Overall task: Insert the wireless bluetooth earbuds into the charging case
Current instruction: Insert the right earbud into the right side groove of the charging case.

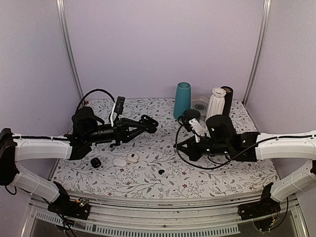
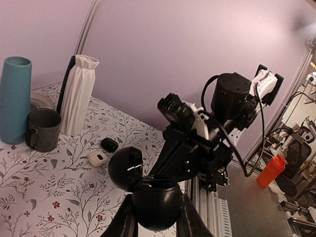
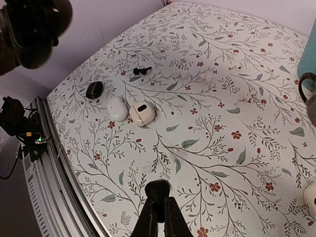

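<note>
My left gripper is shut on the black charging case, holding it up above the table's left half. In the left wrist view the case sits between my fingers with its round lid swung open to the left. My right gripper hangs above the floral cloth, shut on nothing. From above, this gripper is right of the case and apart from it. A black earbud lies on the cloth near the front.
A black oval case and two white cases lie front left. A teal vase, a white vase and a dark mug stand at the back. A small black piece lies further left.
</note>
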You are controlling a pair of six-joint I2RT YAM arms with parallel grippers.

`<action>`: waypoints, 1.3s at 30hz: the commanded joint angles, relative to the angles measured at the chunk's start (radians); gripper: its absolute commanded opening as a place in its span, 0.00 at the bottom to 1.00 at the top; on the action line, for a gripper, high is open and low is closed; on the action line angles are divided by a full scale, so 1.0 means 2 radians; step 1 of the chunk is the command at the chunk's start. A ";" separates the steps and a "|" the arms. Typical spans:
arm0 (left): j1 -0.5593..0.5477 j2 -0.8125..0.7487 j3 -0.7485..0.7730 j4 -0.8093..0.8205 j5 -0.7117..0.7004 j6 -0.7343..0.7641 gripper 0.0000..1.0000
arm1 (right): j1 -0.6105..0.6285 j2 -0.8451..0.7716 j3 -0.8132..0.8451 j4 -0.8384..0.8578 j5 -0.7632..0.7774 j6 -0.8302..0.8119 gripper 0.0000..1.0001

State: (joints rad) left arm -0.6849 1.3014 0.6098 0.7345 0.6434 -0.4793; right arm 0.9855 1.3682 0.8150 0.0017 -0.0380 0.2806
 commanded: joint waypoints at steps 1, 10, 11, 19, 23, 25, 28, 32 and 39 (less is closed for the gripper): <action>0.007 0.010 0.022 0.009 0.035 0.015 0.00 | -0.004 -0.065 0.005 0.013 -0.017 -0.002 0.04; 0.004 0.036 0.035 0.062 0.105 -0.013 0.00 | -0.004 -0.133 0.029 0.045 -0.082 -0.014 0.04; 0.002 0.040 0.035 0.073 0.110 -0.020 0.00 | -0.004 -0.131 0.034 0.050 -0.090 -0.014 0.04; -0.028 0.067 0.045 0.124 0.116 -0.046 0.00 | 0.014 -0.090 0.076 0.067 -0.103 -0.018 0.04; -0.035 0.070 0.046 0.141 0.114 -0.056 0.00 | 0.020 -0.080 0.081 0.068 -0.099 -0.025 0.04; -0.038 0.071 0.048 0.145 0.115 -0.059 0.00 | 0.021 -0.077 0.081 0.067 -0.099 -0.028 0.04; -0.041 0.070 0.053 0.146 0.117 -0.062 0.00 | 0.025 -0.071 0.086 0.062 -0.109 -0.032 0.04; -0.043 0.072 0.058 0.148 0.121 -0.063 0.00 | 0.033 -0.059 0.098 0.044 -0.108 -0.046 0.04; -0.047 0.074 0.070 0.141 0.130 -0.058 0.00 | 0.035 -0.047 0.113 0.027 -0.113 -0.050 0.04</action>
State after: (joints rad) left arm -0.7620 1.4418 0.7120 0.9901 0.8848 -0.5987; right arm 1.0473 1.2545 0.9977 0.0883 -0.2440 0.1993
